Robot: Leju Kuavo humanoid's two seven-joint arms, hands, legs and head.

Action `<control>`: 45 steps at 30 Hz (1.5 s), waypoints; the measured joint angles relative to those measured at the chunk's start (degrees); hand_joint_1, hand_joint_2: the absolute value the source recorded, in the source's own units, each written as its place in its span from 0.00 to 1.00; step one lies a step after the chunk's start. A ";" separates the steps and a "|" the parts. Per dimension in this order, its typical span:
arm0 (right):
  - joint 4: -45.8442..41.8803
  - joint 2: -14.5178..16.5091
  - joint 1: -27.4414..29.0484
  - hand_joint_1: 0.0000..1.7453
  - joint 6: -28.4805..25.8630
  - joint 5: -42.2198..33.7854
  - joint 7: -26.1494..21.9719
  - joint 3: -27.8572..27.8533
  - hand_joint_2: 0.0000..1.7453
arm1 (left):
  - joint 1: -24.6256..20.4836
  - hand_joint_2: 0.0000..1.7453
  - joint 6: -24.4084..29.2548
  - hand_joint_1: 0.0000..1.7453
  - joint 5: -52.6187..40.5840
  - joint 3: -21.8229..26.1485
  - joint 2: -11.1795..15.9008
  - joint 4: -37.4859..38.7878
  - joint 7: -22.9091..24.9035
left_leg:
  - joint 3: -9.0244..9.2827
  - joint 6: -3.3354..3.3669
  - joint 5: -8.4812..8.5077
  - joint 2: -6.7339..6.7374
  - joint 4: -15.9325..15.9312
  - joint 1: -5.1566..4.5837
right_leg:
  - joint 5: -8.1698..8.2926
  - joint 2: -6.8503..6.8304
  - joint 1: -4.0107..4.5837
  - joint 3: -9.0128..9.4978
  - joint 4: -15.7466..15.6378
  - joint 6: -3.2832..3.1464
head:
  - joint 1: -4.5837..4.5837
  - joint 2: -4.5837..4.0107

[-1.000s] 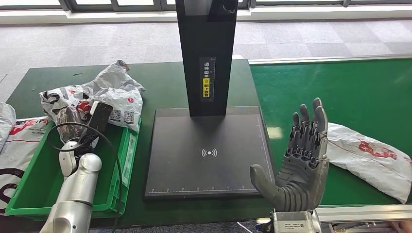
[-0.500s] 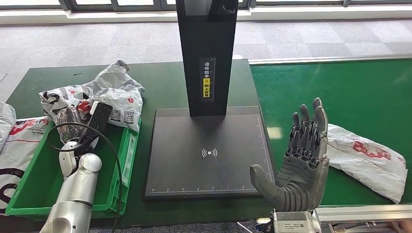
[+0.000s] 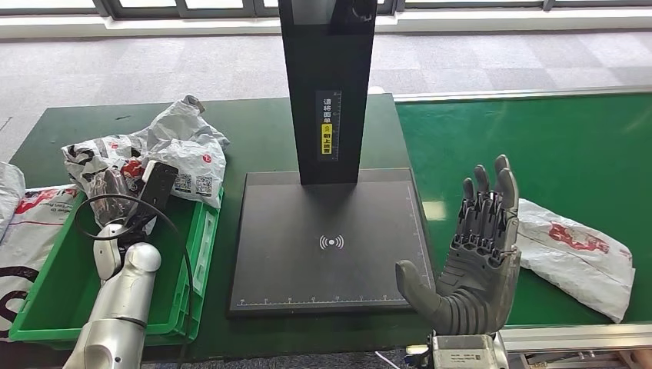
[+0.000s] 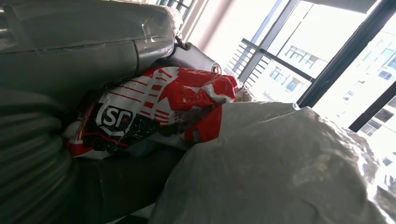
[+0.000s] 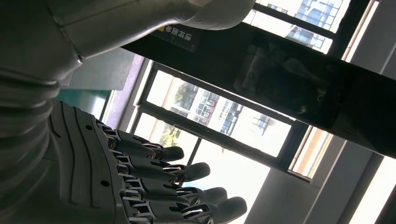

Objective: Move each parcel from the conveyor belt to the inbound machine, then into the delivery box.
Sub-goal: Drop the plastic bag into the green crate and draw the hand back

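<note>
A white parcel with red print (image 3: 575,252) lies on the green conveyor belt (image 3: 538,146), just right of my right hand (image 3: 480,246). That hand stands upright and open, fingers (image 5: 182,172) spread, nothing in it. My left hand (image 3: 114,191) reaches to the far end of the green delivery box (image 3: 196,254), its fingers sunk into a crumpled red-and-white parcel (image 3: 100,157) that it grips. Up close, the grey thumb (image 4: 93,42) lies over that red-printed parcel (image 4: 154,112). A grey-white parcel (image 3: 188,150) rests against it. The inbound machine's black plate (image 3: 330,238) is bare.
The machine's black column (image 3: 327,84) rises behind the plate. More parcels (image 3: 31,223) lie left of the box at the picture's edge. A cable (image 3: 184,277) loops over my left arm. A metal rail (image 3: 569,334) borders the belt's near side.
The parcel on the belt has slid left, closer to my right hand. Both hands have stayed where they were.
</note>
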 joint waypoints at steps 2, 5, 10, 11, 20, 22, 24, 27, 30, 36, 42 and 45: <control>0.00 0.00 0.00 0.00 0.00 0.01 0.00 0.00 1.00 | 0.00 0.50 0.00 0.50 0.00 0.00 0.00 0.00 0.00 | 0.00 0.00 0.00 0.00 0.00 0.00 | 0.00 0.00 0.00 0.00 0.00 0.00 | 0.00 0.00; 0.00 -0.15 0.14 0.00 0.16 1.39 1.67 -0.11 1.00 | 0.59 0.00 0.92 0.00 1.70 0.23 -0.48 -0.58 -1.71 | 0.00 0.00 -0.01 0.02 -0.01 0.00 | 0.00 0.03 -0.01 0.01 0.00 0.00 | 0.00 0.00; 1.01 -6.19 6.07 0.00 -6.93 3.93 10.63 -2.12 1.00 | 13.83 0.00 7.18 0.00 21.51 5.50 -7.98 -20.62 -23.60 | 0.15 0.15 -0.47 0.25 -0.01 -0.07 | -0.41 0.30 0.04 0.24 -0.01 0.10 | 0.05 0.00; 1.31 -7.22 7.07 0.00 -8.03 3.35 10.21 -2.55 1.00 | 15.78 0.00 7.34 0.00 24.66 6.25 -8.97 -23.82 -25.85 | 0.24 0.16 -0.48 0.20 0.00 -0.09 | -0.44 0.26 0.06 0.24 -0.01 0.11 | 0.07 0.00; 1.88 -10.31 9.19 0.00 -9.44 3.00 10.83 -2.86 1.00 | 20.24 0.00 7.34 0.00 32.90 10.04 -11.50 -37.34 -28.74 | 0.10 0.24 -0.61 0.09 0.01 -0.08 | -0.51 0.14 -0.02 0.21 -0.03 0.17 | 0.03 0.00; 2.05 -12.46 10.68 0.00 -10.95 3.60 12.79 -2.84 1.00 | 21.37 0.00 7.34 0.00 34.99 12.69 -12.94 -46.75 -29.17 | -0.05 0.26 -0.61 -0.14 0.00 -0.09 | -0.61 -0.10 0.02 0.33 -0.04 0.23 | 0.04 0.00; 2.08 -13.84 11.42 0.00 -12.22 3.69 14.02 -2.64 1.00 | 21.45 0.00 7.34 0.00 37.09 13.87 -13.53 -51.58 -29.28 | -0.17 0.25 -0.61 -0.18 0.00 -0.09 | -0.65 -0.16 0.02 0.40 -0.04 0.24 | 0.04 0.00; 2.19 -15.25 11.41 0.00 -13.62 2.54 14.68 -1.89 1.00 | 21.64 0.00 7.33 0.00 43.55 14.12 -13.72 -54.97 -29.29 | -0.12 0.25 -0.61 -0.13 0.00 -0.08 | -0.65 -0.12 0.02 0.43 -0.04 0.24 | 0.04 0.00; 2.57 -16.65 11.14 0.00 -14.93 0.78 14.61 -0.88 1.00 | 22.76 0.00 7.32 0.00 51.75 14.08 -13.76 -58.43 -29.29 | -0.10 0.25 -0.61 -0.12 0.00 -0.08 | -0.64 -0.12 0.02 0.45 -0.04 0.24 | 0.04 0.00; 3.31 -18.51 10.23 0.00 -16.17 -0.39 14.54 0.49 1.00 | 25.27 0.00 7.30 0.00 53.67 13.36 -13.77 -63.60 -29.34 | -0.08 0.25 -0.61 -0.24 0.01 -0.10 | -0.67 -0.16 0.06 0.43 -0.04 0.25 | 0.04 0.00; 3.37 -19.00 10.26 0.00 -17.10 0.78 15.78 1.50 1.00 | 23.00 0.00 6.95 0.00 37.30 14.33 -13.75 -61.63 -29.30 | -0.03 0.27 -0.62 -0.22 0.01 -0.15 | -0.67 -0.16 0.03 0.51 -0.04 0.27 | 0.04 0.00; 3.37 -19.02 10.31 0.00 -17.10 1.29 16.44 1.70 1.00 | 20.65 0.00 6.82 0.00 30.42 15.71 -13.92 -58.16 -29.24 | 0.06 0.28 -0.61 -0.20 0.02 -0.15 | -0.66 -0.16 0.03 0.54 -0.04 0.28 | 0.04 0.00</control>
